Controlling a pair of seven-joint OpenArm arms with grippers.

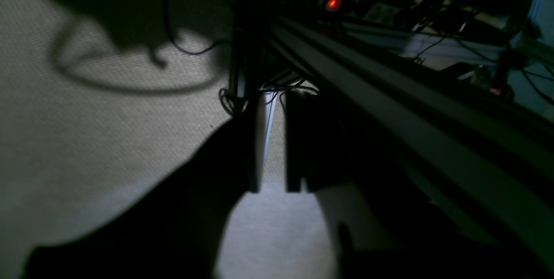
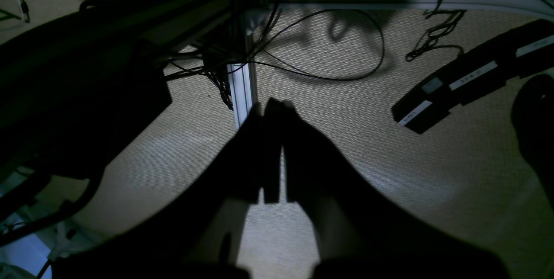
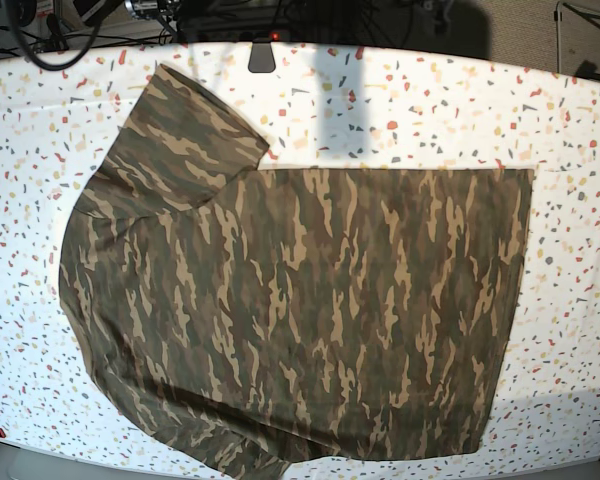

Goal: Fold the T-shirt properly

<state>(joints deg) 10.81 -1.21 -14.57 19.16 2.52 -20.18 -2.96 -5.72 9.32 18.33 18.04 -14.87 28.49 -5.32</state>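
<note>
The T-shirt [image 3: 310, 310], camouflage in olive, brown and tan, lies spread flat on the speckled white table [image 3: 430, 110] in the base view. One sleeve points to the upper left and a straight edge runs down the right side. Neither gripper appears in the base view. In the left wrist view my left gripper [image 1: 275, 97] hangs over grey carpet, its two dark fingers apart with nothing between them. In the right wrist view my right gripper [image 2: 270, 106] is shut, tips pressed together and empty, also over carpet. No shirt shows in either wrist view.
A dark aluminium rail [image 1: 389, 97] runs diagonally beside the left gripper, with hanging cables [image 1: 233, 97] and a red light [image 1: 332, 3]. Near the right gripper stand a metal post [image 2: 242, 88], loose cable loops [image 2: 329, 75] and a black labelled bar [image 2: 467, 80].
</note>
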